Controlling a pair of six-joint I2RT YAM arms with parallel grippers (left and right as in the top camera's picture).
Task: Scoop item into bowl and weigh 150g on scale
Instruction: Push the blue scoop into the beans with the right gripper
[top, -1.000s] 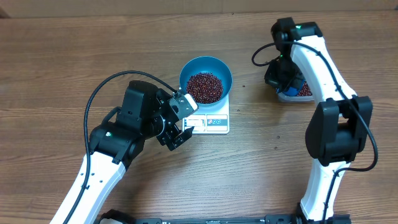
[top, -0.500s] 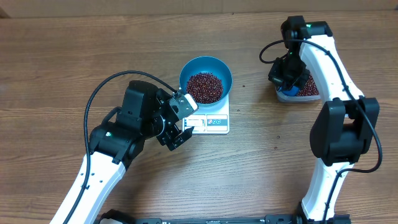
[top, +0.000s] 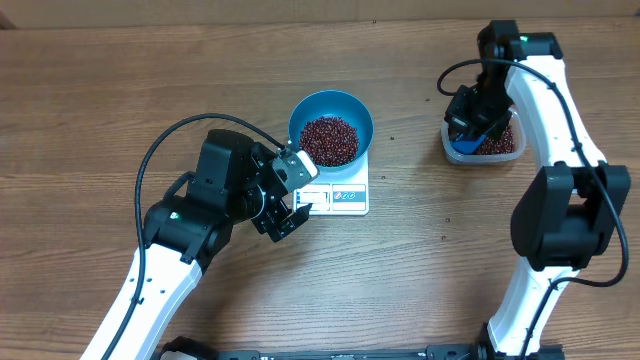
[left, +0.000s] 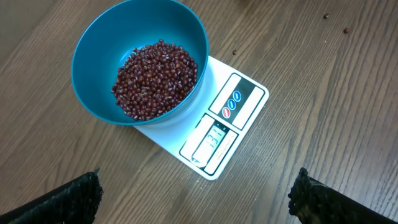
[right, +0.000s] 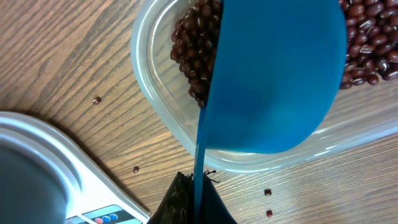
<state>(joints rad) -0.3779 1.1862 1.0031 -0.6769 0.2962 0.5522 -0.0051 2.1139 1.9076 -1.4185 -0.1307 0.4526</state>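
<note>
The blue bowl (top: 304, 106) stands on the white scale (top: 352, 200), holding a heap of red-brown beans (top: 330, 138). My left gripper (top: 296, 196) hovers open at the scale's near-left corner, nothing between its fingers. The left wrist view looks down on the bowl (left: 106, 37), its beans (left: 155, 78) and the scale (left: 252, 99), with the left gripper (left: 196, 199) spread wide. My right gripper (top: 478, 112) is shut on the handle of a blue scoop (right: 273, 74), whose cup sits over the clear tub (right: 155, 106) of beans (right: 193, 56). The scoop's inside is hidden.
The clear tub (top: 512, 150) sits at the far right of the wooden table. A few loose beans (right: 268, 193) lie on the wood near the tub, and others (left: 234, 52) beyond the scale. The left arm's black cable (top: 160, 150) arcs over the table.
The right arm has shifted only slightly and still holds the scoop over the tub. The left arm, bowl and scale have not moved.
</note>
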